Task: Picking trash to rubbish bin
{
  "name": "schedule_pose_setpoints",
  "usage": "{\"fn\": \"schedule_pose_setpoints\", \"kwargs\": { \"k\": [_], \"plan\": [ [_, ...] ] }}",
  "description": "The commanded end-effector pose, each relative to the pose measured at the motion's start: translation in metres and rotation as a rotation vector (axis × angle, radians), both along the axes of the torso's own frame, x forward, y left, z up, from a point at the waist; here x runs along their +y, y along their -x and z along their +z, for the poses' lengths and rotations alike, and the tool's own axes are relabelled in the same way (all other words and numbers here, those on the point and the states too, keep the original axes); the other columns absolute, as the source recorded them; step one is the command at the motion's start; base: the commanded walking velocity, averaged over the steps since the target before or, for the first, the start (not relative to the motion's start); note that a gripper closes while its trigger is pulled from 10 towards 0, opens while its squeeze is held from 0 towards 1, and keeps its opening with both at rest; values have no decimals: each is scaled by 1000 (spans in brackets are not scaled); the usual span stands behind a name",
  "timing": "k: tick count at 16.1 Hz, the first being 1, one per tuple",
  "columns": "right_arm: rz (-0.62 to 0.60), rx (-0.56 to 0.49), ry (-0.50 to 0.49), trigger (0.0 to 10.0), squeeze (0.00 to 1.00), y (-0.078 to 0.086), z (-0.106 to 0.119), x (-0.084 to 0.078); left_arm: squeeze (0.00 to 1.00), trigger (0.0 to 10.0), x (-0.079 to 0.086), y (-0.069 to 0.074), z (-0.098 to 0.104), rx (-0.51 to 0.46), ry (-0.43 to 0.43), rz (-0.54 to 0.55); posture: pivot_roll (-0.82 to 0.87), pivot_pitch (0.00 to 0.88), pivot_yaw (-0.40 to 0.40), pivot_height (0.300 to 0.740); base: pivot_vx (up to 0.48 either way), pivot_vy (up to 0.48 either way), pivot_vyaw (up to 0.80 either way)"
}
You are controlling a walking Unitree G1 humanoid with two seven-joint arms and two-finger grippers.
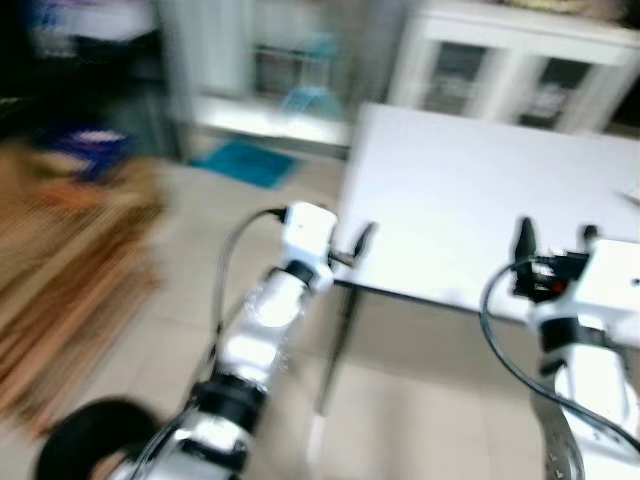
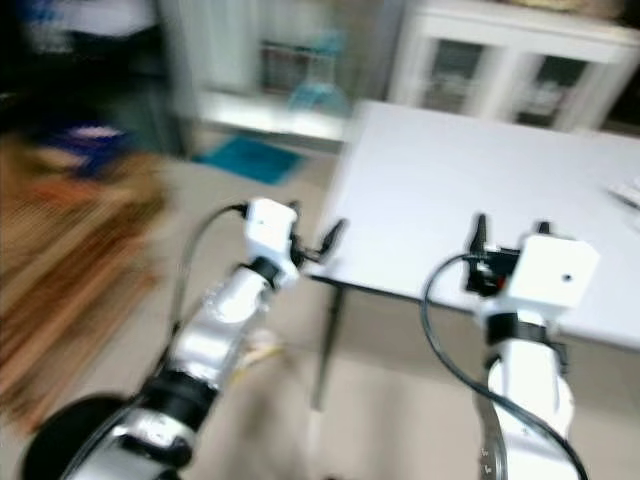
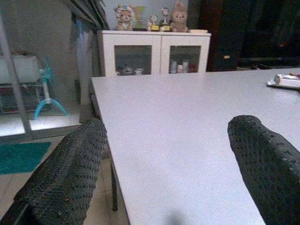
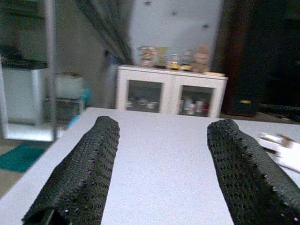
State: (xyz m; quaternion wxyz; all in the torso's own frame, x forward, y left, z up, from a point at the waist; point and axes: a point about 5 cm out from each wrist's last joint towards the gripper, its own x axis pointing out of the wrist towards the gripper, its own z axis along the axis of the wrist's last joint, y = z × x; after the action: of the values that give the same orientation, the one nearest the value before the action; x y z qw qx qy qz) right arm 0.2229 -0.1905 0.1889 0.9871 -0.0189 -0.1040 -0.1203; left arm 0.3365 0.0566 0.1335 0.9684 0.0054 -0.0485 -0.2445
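Observation:
A flat white piece of trash (image 3: 286, 80) lies on the white table (image 1: 470, 200) near its far right side; it is also in the right wrist view as a pale wrapper (image 4: 281, 149). My left gripper (image 3: 171, 129) is open at the table's near left corner, fingers (image 3: 70, 173) wide apart with nothing between them. My right gripper (image 4: 166, 129) is open over the near edge, further right, and also holds nothing. In the blurred head views the left gripper (image 1: 358, 245) and the right gripper (image 1: 556, 240) both stand well short of the trash.
A white cabinet with glass doors (image 1: 520, 70) stands behind the table. A teal mat (image 1: 245, 160) lies on the tiled floor, and a small fan (image 3: 47, 93) stands by it. Brown wooden boards (image 1: 70, 270) lie at the left. A thin table leg (image 1: 335, 350) drops from the near corner.

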Motion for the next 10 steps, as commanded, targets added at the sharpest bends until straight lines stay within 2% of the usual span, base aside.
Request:
{"fn": "schedule_pose_setpoints", "kwargs": {
  "k": [1, 2, 3, 4, 6, 10],
  "plan": [
    [-24, -2, 7, 10000, 0, 0, 3, -4, 0, 10000, -6, -2, 3, 1, -2, -10, 76, 3, -62, 740, 0, 0, 0],
    [-83, 71, -26, 10000, 0, -3, -5, -8, 0, 10000, -5, -2, 2, 10, -3, -7, 78, 2, -62, 740, 0, 0, 0],
    [-96, 151, -11, 10000, 0, -7, -11, -10, 0, 10000, -4, -3, 2, 14, -8, -2, 79, 2, -63, 740, 0, 0, 0],
    [-87, 186, 19, 10000, 0, -11, -12, -7, 0, 10000, -3, -4, 1, 21, -5, 4, 80, 3, -63, 740, 0, -277, 0],
    [15, 122, -17, 10000, 0, -11, -5, 0, 0, 10000, -3, -5, 2, 25, -2, 3, 84, 4, -61, 740, 0, -416, 0],
    [43, 104, -65, 10000, 0, -10, -3, -1, 0, 10000, -2, -6, 1, 32, -7, 1, 85, 3, -58, 740, 0, -451, 0]
  ]
}}
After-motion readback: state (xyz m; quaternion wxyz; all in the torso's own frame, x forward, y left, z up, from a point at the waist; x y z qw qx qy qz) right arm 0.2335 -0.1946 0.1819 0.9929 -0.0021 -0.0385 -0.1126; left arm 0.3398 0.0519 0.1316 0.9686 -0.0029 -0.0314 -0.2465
